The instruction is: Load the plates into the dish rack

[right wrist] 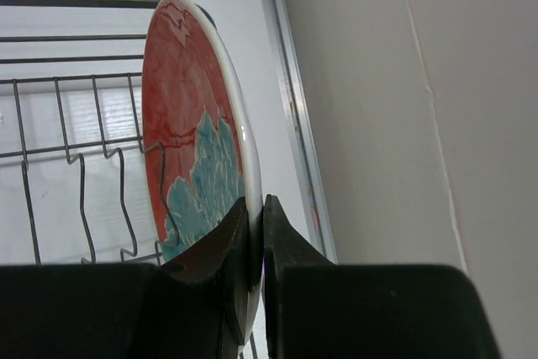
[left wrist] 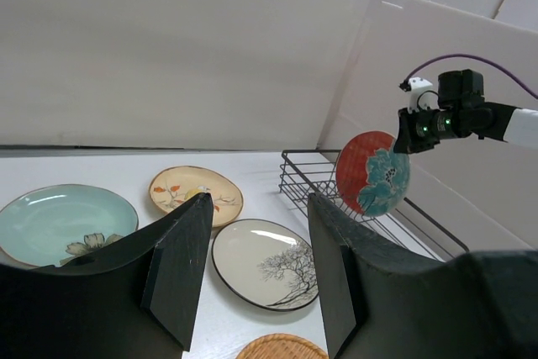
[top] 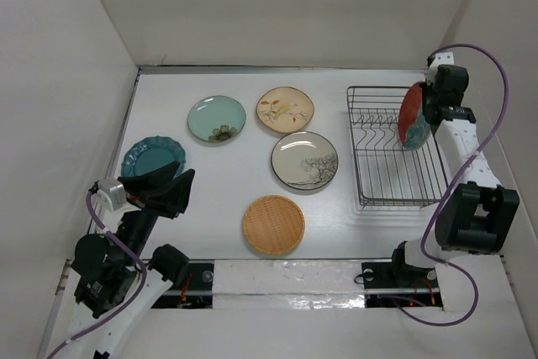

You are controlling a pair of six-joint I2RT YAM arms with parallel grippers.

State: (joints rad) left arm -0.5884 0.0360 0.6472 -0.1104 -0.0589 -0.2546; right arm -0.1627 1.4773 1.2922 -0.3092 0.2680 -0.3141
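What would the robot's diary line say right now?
right hand: shut on red plate | red plate: upright at rack | left hand: open, empty

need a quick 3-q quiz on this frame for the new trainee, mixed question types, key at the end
1. True or false: the left gripper is shut on a plate.
2. The red-and-teal plate, held by the right gripper at the dish rack, is: A lying flat, B upright on edge, C face down.
3. How many plates lie flat on the table?
Key: 1 false; 2 B; 3 five.
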